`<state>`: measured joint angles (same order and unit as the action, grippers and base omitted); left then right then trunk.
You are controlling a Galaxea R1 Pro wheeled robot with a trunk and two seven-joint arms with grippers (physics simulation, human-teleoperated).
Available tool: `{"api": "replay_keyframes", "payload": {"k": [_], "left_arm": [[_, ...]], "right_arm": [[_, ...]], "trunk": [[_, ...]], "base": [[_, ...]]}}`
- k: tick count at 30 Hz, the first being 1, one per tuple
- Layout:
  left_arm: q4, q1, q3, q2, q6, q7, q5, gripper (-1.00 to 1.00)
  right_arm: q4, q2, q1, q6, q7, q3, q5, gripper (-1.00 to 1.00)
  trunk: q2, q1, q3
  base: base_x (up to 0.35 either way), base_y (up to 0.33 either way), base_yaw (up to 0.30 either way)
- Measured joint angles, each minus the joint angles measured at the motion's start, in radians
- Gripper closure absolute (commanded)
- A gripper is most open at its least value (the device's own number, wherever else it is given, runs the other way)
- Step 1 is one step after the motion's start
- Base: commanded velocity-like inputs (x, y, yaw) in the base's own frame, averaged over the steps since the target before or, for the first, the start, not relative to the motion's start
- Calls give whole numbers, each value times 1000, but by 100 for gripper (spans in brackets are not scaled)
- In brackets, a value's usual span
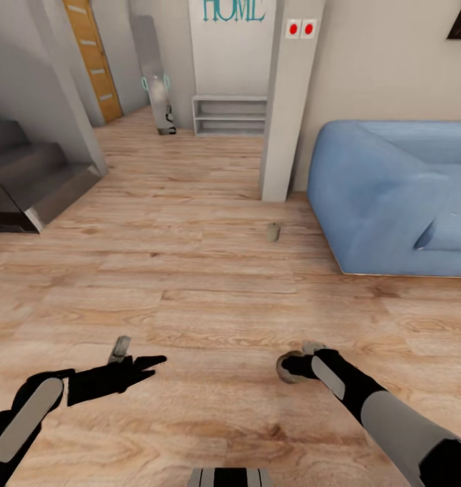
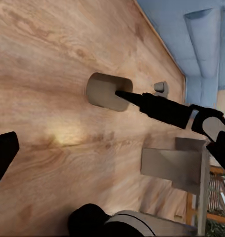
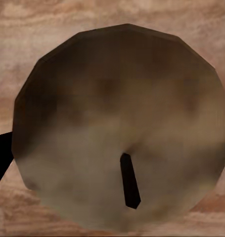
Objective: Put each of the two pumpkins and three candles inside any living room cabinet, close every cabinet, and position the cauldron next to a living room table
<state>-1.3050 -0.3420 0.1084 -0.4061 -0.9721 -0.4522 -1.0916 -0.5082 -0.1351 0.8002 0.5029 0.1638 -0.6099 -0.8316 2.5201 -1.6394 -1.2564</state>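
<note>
A short tan-beige wax candle (image 1: 286, 367) sits clamped in the right gripper (image 1: 295, 366), well short of the blue sofa (image 1: 393, 196); stiff, light, slippery, best pinched across its round sides. Another candle (image 1: 273, 232) lies beside that sofa. Left gripper (image 1: 132, 362) hangs spread, empty.

Two candles were visible: one at the right gripper (image 1: 286, 368) (seen end-on, wick showing, in the right wrist view), and one farther off near the sofa (image 1: 273, 232). One blue sofa (image 1: 393, 196) stood there.
</note>
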Motion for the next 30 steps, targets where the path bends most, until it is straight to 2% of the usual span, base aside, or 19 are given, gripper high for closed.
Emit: {"api": "replay_keyframes", "payload": {"k": [3, 6, 7, 8, 11, 14, 16, 20, 23, 27, 30], "left_arm": [[53, 0, -80, -1, 1, 1, 78, -100], [89, 0, -170, -2, 5, 7, 183, -100], [95, 0, -185, -2, 4, 9, 204, -100], [108, 0, -213, -1, 5, 15, 251, -100], [137, 0, -308, 3, 5, 88, 389, -100], [137, 0, -400, 18, 4, 201, 464, -100], [131, 1, -419, 27, 5, 272, 477, -100], [97, 0, -425, 49, 6, 371, 483, -100], [71, 1, -426, 63, 6, 397, 488, -100], [57, 2, -427, 76, 6, 406, 493, -100], [37, 4, -426, 79, 6, 406, 493, -100]], "right_arm": [[-28, -1, 0, 16, 0, 0, -1, 100], [-40, -1, 0, 40, 0, 1, 0, 100], [-41, -1, 0, 43, 1, 1, 1, 100], [-44, -1, 0, 47, 1, 1, 1, 100], [-65, -1, 0, 60, 3, 0, 0, 100], [-96, -1, 0, 95, 5, 0, -5, 100], [-123, -1, 0, 125, 6, 1, -10, 100], [-218, -1, 0, 159, 14, 1, -13, 100], [-296, -1, 0, 172, 71, 3, -13, 100], [-348, 4, 0, 169, 203, 28, -17, 100], [-411, 1, 0, 174, 247, 33, -21, 100]], "trunk": [[-1, 1, 12], [-1, 3, 23], [-2, 3, 27], [-2, 4, 31], [-3, 5, 43], [-3, 6, 54], [-4, 7, 62], [-5, 9, 78], [-5, 10, 89], [-6, 12, 105], [-7, 14, 116]], "base": [[0, 0, 0], [0, 0, 0], [0, 0, 0], [0, 0, 0], [0, 0, 0], [0, 0, 0], [0, 0, 0], [0, 0, 0], [0, 0, 0], [0, 0, 0], [0, 0, 0]]}}
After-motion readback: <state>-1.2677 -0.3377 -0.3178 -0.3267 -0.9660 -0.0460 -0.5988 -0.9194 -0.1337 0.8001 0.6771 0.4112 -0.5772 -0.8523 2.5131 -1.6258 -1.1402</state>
